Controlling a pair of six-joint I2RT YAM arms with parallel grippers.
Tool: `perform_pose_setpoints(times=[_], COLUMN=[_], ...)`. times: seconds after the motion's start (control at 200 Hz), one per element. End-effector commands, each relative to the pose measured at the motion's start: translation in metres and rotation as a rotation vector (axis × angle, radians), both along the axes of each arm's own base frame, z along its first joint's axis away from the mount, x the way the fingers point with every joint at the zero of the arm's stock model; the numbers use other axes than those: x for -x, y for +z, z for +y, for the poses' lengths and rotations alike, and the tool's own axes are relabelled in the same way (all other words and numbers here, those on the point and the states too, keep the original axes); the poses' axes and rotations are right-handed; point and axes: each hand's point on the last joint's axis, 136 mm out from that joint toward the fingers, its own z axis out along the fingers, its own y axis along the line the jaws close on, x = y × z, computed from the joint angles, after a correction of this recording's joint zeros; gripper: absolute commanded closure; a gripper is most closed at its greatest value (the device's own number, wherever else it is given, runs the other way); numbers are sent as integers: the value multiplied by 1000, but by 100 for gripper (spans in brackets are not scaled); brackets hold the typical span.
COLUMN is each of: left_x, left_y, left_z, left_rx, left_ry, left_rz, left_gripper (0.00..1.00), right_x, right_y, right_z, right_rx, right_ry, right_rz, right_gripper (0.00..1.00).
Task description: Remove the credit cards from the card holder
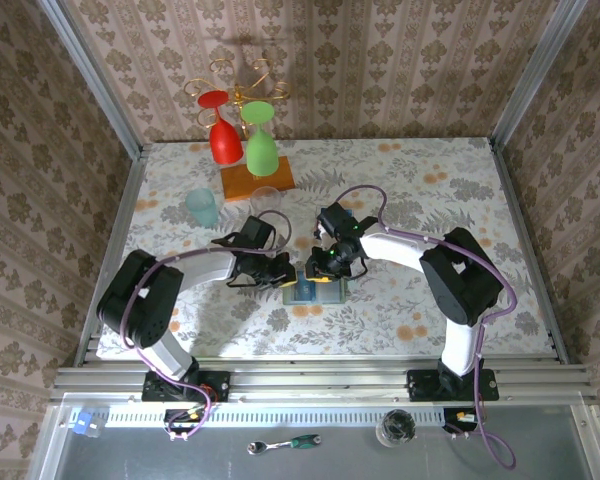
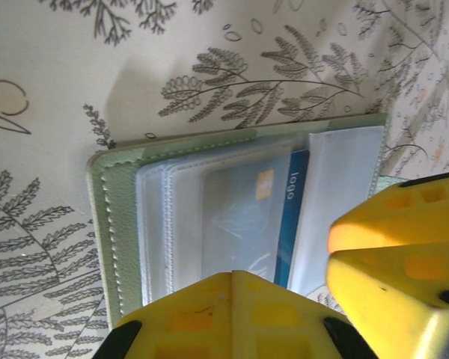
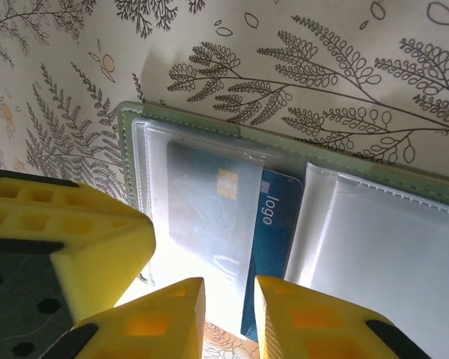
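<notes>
**Two claws meet over the open card holder**

The card holder lies open and flat on the fern-patterned table, near the middle and a little toward the near edge. Both arms reach in to it from either side.

In the wrist views its pale green rim frames clear plastic pockets. A blue card with a gold chip sits in one pocket. Most of it is clouded by the plastic, and a bare strip printed "logo" shows past the pocket's edge. The pocket beside it looks plain white.

The left claw has its yellow fingers pressed together, with nothing between them. Its tip sits over the holder's edge at the clear pockets; I cannot tell whether it touches.

The right claw is just beside it. Its fingers stand slightly spread, and the edge of the blue card shows in the gap. No pinch on the card is visible.

At the back, left of centre, a red glass and a green glass hang upside down from a stand.
</notes>
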Motion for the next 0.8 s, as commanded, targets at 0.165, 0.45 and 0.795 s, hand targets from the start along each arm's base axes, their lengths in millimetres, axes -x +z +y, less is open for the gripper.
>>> perform_pose_setpoints(times=[0.165, 0.45, 0.795], left_x=[7, 5, 11], left_y=[-10, -1, -16], left_z=[2, 2, 6], left_rx=[-26, -23, -53], left_ry=[-8, -2, -3], left_rz=[34, 14, 51], left_gripper=[100, 99, 100], right_x=[6, 9, 12], right_y=[-10, -20, -33], right_z=[-6, -6, -5], right_rx=[27, 30, 29], right_ry=[-12, -11, -12], right_rz=[36, 61, 90], right_gripper=[74, 73, 73])
